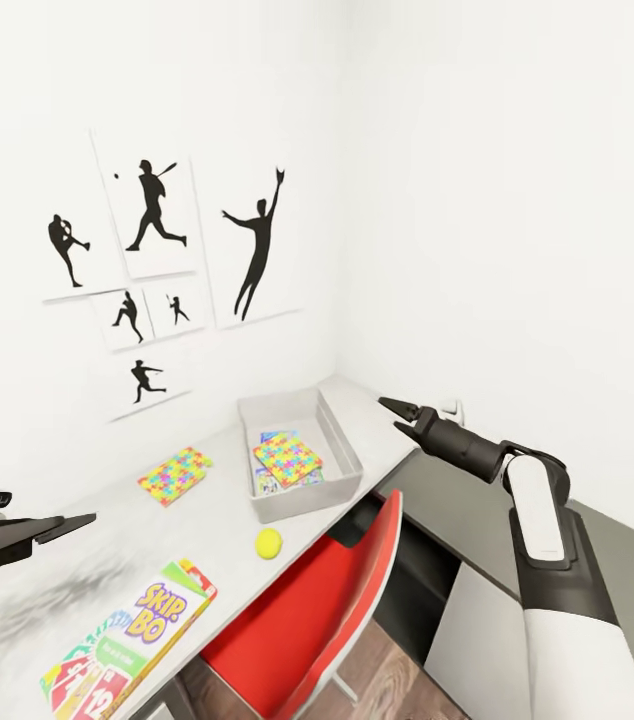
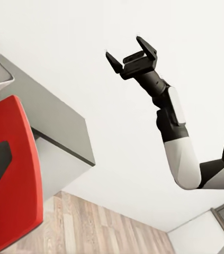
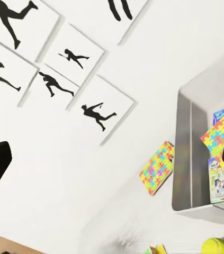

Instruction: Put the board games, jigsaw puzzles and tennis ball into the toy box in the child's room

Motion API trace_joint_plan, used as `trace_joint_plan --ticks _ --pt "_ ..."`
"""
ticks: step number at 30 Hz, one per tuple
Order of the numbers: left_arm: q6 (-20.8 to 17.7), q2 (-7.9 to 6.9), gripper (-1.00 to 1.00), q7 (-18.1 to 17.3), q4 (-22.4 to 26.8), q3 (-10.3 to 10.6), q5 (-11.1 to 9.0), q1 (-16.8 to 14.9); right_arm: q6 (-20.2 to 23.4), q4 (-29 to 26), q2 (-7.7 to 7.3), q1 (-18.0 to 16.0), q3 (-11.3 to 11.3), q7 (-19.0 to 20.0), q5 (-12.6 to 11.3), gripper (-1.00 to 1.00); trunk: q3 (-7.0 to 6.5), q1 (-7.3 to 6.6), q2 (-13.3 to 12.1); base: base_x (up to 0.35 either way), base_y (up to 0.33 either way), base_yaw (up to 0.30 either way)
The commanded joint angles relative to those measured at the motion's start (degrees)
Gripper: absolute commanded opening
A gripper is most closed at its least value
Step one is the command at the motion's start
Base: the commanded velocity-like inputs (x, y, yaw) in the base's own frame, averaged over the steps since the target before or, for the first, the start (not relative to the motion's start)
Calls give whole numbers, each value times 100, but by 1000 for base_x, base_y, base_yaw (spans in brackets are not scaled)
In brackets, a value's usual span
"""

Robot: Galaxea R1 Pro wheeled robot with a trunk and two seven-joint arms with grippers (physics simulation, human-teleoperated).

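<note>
The toy box (image 1: 342,450) stood near the desk's (image 1: 217,510) far corner, already holding one jigsaw puzzle (image 1: 288,458) tilted over a board game (image 1: 269,483). The second puzzle (image 1: 175,474) lay flat toward the desk's wall edge; thin and stiff, it probably needed pinching at a rim. The tennis ball (image 1: 268,542) sat at the front edge, light, fuzzy and apt to roll, best taken across its middle. The SKIP-BO box (image 1: 129,643), wide, flat and rigid, lay at the near end. The right pincer (image 1: 403,416) hung spread beside the toy box; the left pincer (image 1: 62,526) was spread wide too.
</note>
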State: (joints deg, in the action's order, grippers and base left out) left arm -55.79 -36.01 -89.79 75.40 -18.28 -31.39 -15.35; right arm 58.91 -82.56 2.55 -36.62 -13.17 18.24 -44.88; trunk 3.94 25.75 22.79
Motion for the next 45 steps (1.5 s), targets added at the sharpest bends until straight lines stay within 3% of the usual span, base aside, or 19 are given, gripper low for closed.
trace_joint_plan --ticks 1,24,37,45 --pt "-61 -3 100 -22 1 0 1 -3 28 3 8 11 -17 60 60 100 5 3 13 -85 19 -143" --pt "-63 -3 100 -22 -7 0 1 -3 -17 17 16 93 9 0 110 100 -186 3 13 -15 3 -134" --pt "-59 -3 100 -22 -11 0 1 -3 45 18 4 115 15 -20 114 100 -248 3 13 0 0 -29" --pt "-55 -3 100 -22 -55 0 1 -3 109 -34 -385 707 29 36 38 100 -251 3 13 0 0 -1"
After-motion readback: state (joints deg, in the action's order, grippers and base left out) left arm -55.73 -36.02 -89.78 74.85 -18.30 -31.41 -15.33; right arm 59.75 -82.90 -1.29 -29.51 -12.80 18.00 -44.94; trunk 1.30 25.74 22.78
